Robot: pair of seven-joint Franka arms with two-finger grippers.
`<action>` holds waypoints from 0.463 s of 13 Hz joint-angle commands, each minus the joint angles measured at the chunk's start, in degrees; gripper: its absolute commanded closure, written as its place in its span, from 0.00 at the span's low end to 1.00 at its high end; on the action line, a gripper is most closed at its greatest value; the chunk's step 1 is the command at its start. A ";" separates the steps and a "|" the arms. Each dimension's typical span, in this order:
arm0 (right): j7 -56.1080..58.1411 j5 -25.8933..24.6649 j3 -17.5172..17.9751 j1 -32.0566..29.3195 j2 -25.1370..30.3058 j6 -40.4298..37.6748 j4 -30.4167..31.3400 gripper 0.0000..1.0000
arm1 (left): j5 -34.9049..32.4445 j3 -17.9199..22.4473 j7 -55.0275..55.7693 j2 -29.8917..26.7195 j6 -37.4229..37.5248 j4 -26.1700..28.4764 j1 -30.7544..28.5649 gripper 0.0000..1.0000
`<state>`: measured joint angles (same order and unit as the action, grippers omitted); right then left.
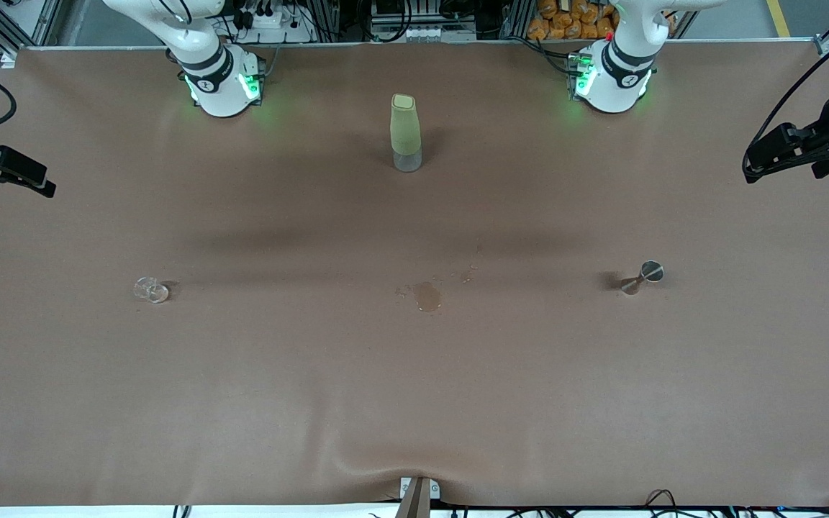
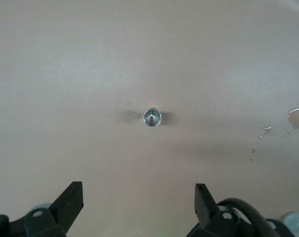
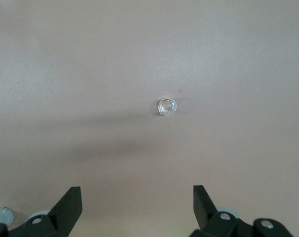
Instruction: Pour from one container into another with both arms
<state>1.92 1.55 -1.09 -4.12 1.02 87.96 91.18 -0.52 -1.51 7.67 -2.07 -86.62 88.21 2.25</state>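
A small metal jigger (image 1: 643,277) stands toward the left arm's end of the table and shows from above in the left wrist view (image 2: 152,117). A small clear glass (image 1: 150,289) stands toward the right arm's end and shows in the right wrist view (image 3: 167,106). My left gripper (image 1: 754,162) hangs high over its end of the table, open (image 2: 138,195), holding nothing. My right gripper (image 1: 33,183) hangs high over its own end, open (image 3: 137,197) and holding nothing too. Both are well apart from the containers.
A tall olive-green bottle (image 1: 406,133) with a clear base stands mid-table, near the arms' bases. A small wet spill (image 1: 427,295) with droplets lies between the glass and the jigger, also seen as a puddle (image 2: 297,118). The brown table cover (image 1: 414,403) wrinkles at its near edge.
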 commanded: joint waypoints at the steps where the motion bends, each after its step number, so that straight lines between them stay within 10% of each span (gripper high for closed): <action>1: 0.10 -0.67 -0.49 0.69 -0.58 -0.42 -1.18 0.00 | -0.98 0.02 -0.82 0.67 2.24 -0.41 -0.49 0.00; 6: -0.07 -0.76 -0.49 0.78 -0.75 -0.42 -1.26 0.00 | 0.08 0.02 -2.47 -0.38 -0.90 4.50 -0.75 0.00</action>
<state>1.92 1.51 -1.10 -4.11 0.92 87.96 91.18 -0.52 -1.46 7.47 -1.32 -85.38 89.69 1.90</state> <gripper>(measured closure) 0.000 0.000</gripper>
